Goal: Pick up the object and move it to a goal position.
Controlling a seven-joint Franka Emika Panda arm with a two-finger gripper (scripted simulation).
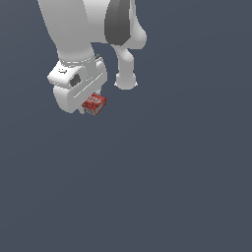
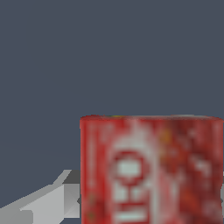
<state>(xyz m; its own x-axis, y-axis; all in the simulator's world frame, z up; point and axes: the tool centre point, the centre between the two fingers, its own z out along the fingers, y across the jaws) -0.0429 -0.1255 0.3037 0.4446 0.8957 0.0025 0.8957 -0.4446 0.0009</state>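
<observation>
The object [image 1: 95,103] is a small red box with white lettering on top and pale sides. It sits right under the white hand of my gripper [image 1: 89,108], in the upper left of the exterior view. In the wrist view the object [image 2: 151,170] fills much of the picture, very close to the camera. A grey finger [image 2: 50,201] lies against one of its sides, and a thin grey sliver shows at the opposite side. The jaws stand closed against the box. Most of the fingers are hidden behind the hand and the box.
The floor [image 1: 162,187] is a flat dark blue-grey surface all around. The arm's white links and base [image 1: 125,78] stand just behind the gripper, toward the exterior view's right.
</observation>
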